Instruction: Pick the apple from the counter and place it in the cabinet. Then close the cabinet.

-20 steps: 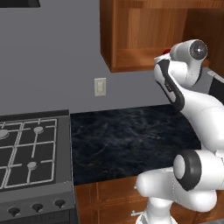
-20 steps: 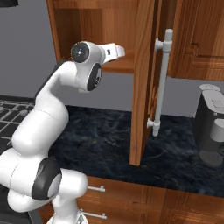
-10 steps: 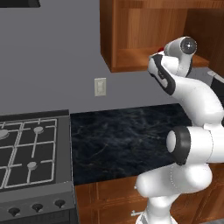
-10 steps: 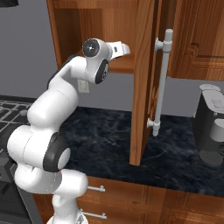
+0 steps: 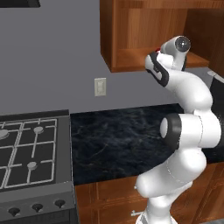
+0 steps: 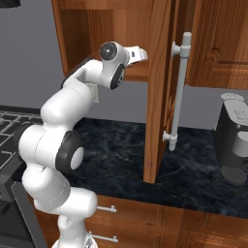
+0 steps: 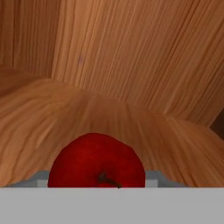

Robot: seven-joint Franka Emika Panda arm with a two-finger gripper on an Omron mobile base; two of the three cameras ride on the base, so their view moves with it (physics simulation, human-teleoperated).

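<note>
Since the earlier frame, arm elbow swung upward. Gripper (image 6: 140,52), clamped on the apple (image 7: 96,160), reached inside the open cabinet (image 6: 157,92), holding the fruit above its shelf (image 5: 131,59); worktop (image 5: 122,140) lay below.

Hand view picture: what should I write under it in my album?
A red apple held close above the wooden shelf inside the cabinet.

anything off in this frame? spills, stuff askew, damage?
Nothing stands out. The gripper is shut on the apple at the cabinet shelf, and the cabinet door stands open, as the job needs. The counter shows no spill, and the stove looks normal.
</note>
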